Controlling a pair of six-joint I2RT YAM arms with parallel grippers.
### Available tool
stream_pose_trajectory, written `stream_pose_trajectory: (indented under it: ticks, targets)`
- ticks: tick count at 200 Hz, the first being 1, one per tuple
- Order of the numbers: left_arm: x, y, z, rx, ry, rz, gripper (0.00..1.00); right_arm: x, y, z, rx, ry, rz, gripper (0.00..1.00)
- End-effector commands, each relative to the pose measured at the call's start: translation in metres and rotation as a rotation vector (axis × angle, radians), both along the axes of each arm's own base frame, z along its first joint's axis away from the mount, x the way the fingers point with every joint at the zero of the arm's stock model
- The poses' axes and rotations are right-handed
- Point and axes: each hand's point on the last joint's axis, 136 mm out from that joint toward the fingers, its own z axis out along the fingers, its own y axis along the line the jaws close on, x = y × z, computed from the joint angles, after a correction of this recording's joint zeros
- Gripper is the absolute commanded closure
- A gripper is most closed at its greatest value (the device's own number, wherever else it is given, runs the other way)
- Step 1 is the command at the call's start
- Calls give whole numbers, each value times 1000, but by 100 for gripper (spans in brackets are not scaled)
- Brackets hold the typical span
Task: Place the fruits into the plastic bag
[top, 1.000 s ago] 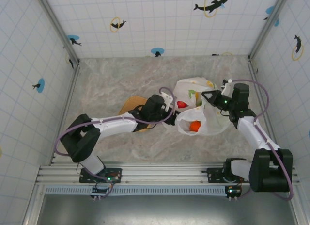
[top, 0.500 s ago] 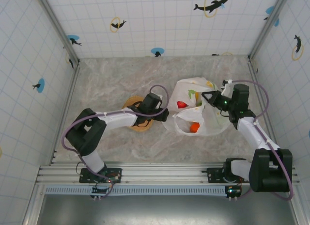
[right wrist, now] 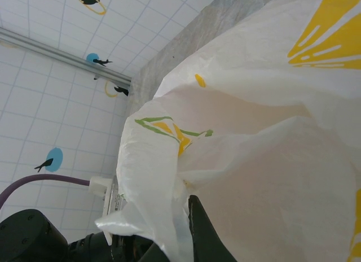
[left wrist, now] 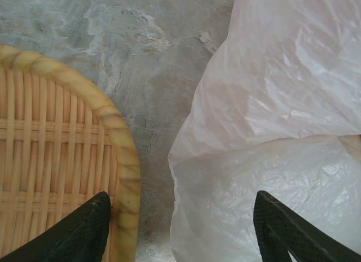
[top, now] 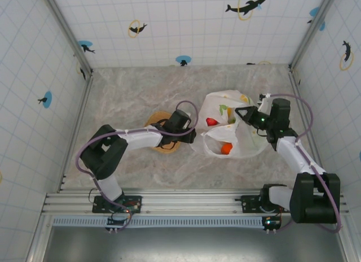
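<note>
"Two fruits lie in plain sight from above, operator: a red fruit and an orange fruit, both inside the plastic bag, right of centre on the table."

"And your left gripper?"

"From overhead you see it low over the right edge of the woven mat, just left of the bag, but not how the jaws stand. Your left wrist camera settles that: the left gripper has its fingers spread apart with nothing between them. One tip is over the mat's rim, the other over crumpled bag plastic, with a strip of bare marble table running between mat and bag."

"What about the right side?"

"The top view places your right gripper at the bag's upper right rim. Up close, the right wrist camera gives you the bag's print: a yellow lemon slice and a green leaf outline. A fold of plastic runs down against the dark finger, and the jaws are clamped together on the bag."

"Can you see the fruits from either wrist?"

"You get white film there, not the fruits."
</note>
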Motion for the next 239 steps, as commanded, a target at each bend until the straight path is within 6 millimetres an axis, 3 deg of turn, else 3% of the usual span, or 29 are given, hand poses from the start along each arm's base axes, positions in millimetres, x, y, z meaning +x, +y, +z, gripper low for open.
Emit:
stream_pose_trajectory:
  ticks: [1, 30, 67, 167, 239]
  targets:
    - [-6, -3, -7, 26, 24, 0, 33, -1, -1, -3, 2, -9, 5, 100]
    - [5, -5, 13, 58, -51, 29, 32, -1, -2, -6, 2, -4, 2, 100]
    - [-6, -15, 21, 32, -50, 7, 31, -1, -1, -9, 9, 6, 6, 100]
    - [-18, -18, -2, 15, 30, 8, 35, -1, -1, -11, 10, 12, 7, 100]
    - [-15, -26, -18, 16, 54, 9, 51, -2, -2, -12, 8, 13, 7, 100]
